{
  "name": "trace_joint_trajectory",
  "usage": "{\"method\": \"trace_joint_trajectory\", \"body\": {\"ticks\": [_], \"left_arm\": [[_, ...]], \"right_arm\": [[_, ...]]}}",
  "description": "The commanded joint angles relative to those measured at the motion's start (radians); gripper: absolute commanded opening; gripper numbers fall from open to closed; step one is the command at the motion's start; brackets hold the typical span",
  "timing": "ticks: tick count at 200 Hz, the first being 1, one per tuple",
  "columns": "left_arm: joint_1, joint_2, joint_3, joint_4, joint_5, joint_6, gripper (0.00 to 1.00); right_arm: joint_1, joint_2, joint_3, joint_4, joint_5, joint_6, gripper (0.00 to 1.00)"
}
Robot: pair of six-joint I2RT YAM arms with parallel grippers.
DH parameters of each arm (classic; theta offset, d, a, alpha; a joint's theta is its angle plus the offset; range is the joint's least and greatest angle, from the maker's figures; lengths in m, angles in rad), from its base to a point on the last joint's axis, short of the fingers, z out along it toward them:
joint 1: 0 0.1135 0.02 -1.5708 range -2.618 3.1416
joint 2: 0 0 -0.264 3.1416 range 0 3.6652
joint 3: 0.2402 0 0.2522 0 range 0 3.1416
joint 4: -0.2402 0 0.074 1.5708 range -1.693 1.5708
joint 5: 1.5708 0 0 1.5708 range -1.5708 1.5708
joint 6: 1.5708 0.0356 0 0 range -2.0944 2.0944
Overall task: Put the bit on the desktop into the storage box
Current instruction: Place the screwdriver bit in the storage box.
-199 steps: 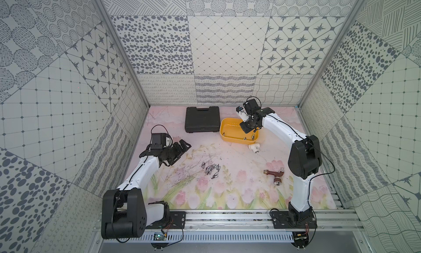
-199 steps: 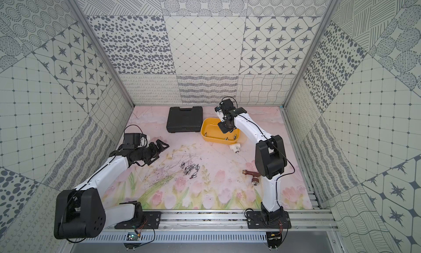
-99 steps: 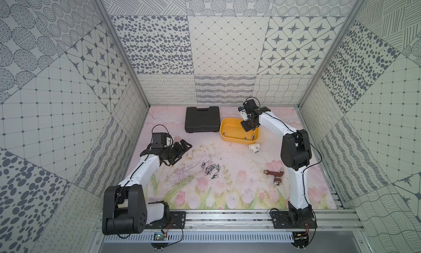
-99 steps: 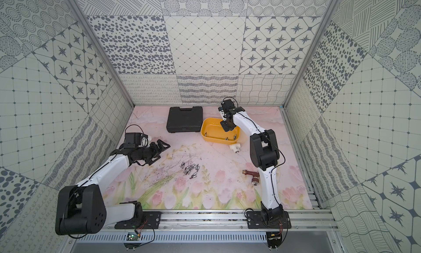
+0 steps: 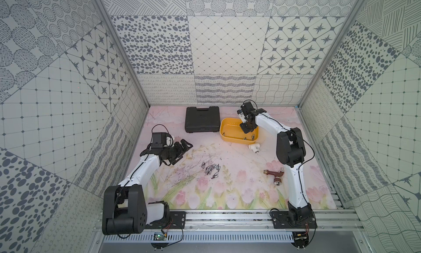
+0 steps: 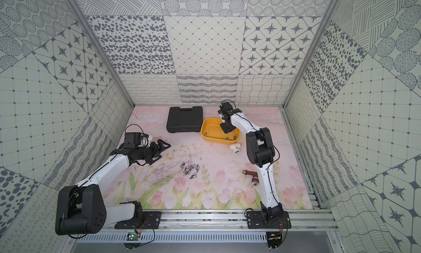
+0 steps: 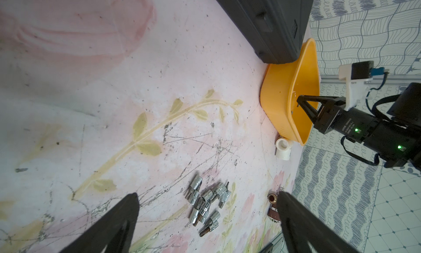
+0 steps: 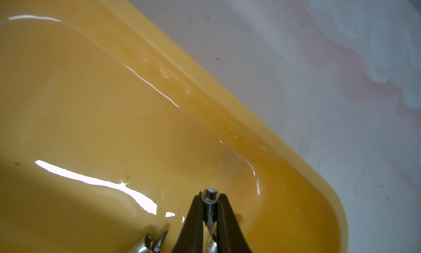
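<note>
The storage box (image 5: 230,131) is a shallow yellow tub at the back of the table, and several bits (image 5: 248,138) lie along its near wall. My right gripper (image 5: 246,130) hangs over the box's inside, shut on a silver bit (image 8: 210,196) that stands between its fingertips. In the right wrist view the box floor (image 8: 114,104) lies just beneath, with loose bits (image 8: 150,242) beside the fingers. Several bits (image 5: 210,170) form a pile on the mat at mid-table. My left gripper (image 5: 183,152) is open and empty, low over the mat to the pile's left; the pile (image 7: 207,204) shows between its fingers.
A black tool case (image 5: 202,119) lies shut against the box's left side. A white pipe fitting (image 5: 254,147) sits just in front of the box. A brown tap (image 5: 274,175) lies by the right arm's lower link.
The right arm's elbow has swung inward while its gripper stayed over the box with the bit. The left gripper has hardly moved.
</note>
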Motion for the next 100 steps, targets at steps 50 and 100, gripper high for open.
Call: {"method": "trace_joint_trajectory", "body": {"ticks": [50,100], "left_arm": [[0.003,-0.001,0.012,0.028,0.042,0.009,0.99],[0.002,-0.003,0.013,0.026,0.040,0.007,0.99]], "right_arm": [[-0.003,0.009,0.022,0.019,0.005,-0.004,0.07],[-0.003,-0.013,0.014,0.019,0.007,-0.002,0.16]]}}
